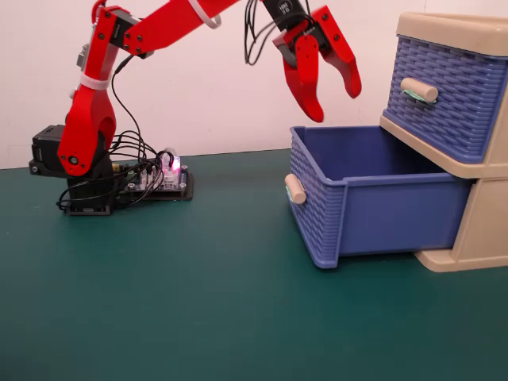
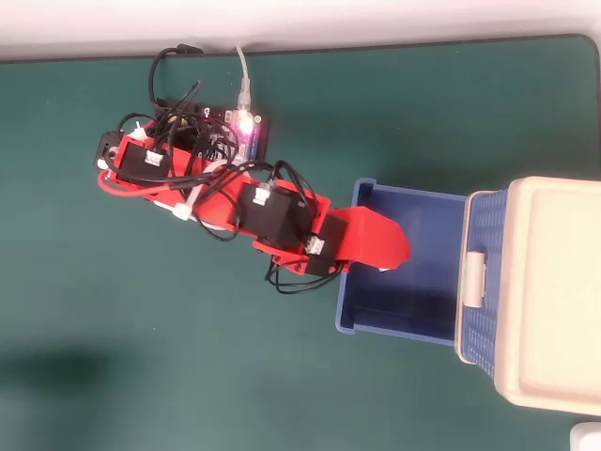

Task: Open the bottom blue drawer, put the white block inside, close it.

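The bottom blue drawer (image 1: 381, 214) is pulled out of the beige cabinet (image 1: 486, 230) toward the left in the fixed view, its beige handle (image 1: 295, 189) facing the arm. In the overhead view its bare blue floor (image 2: 413, 291) shows. My red gripper (image 1: 335, 105) hangs open above the drawer's near end with nothing between its jaws. In the overhead view it (image 2: 380, 246) covers the drawer's upper left part. A small pale speck (image 2: 383, 270) shows at the gripper's edge; I cannot tell if it is the white block. Otherwise the block is hidden.
The upper blue drawer (image 1: 444, 95) is shut, its handle (image 1: 419, 90) to the right of my gripper. The arm's base (image 1: 71, 159) and a lit controller board (image 1: 163, 178) with cables stand at the left. Green mat (image 1: 198, 302) covers the table.
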`<state>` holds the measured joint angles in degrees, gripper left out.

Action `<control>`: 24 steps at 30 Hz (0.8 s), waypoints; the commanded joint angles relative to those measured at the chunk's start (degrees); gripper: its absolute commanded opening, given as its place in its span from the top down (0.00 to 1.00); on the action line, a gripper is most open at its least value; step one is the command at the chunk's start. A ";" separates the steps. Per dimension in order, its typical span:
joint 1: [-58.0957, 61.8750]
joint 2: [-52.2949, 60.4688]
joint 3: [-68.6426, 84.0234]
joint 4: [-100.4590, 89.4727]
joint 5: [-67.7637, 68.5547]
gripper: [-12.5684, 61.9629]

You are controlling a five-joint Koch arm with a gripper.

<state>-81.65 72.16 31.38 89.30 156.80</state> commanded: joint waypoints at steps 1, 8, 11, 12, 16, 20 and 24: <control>-0.26 2.64 -2.46 0.62 1.58 0.38; 0.18 17.49 0.35 18.63 0.97 0.37; 1.14 21.36 6.68 23.91 -0.97 0.37; 2.29 22.32 10.20 23.73 -1.76 0.37; 7.12 23.64 22.06 22.32 -4.66 0.37; 8.26 21.01 25.31 18.90 -4.83 0.37; 7.91 13.80 24.43 15.38 -4.57 0.37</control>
<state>-72.86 86.13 56.95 105.64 151.88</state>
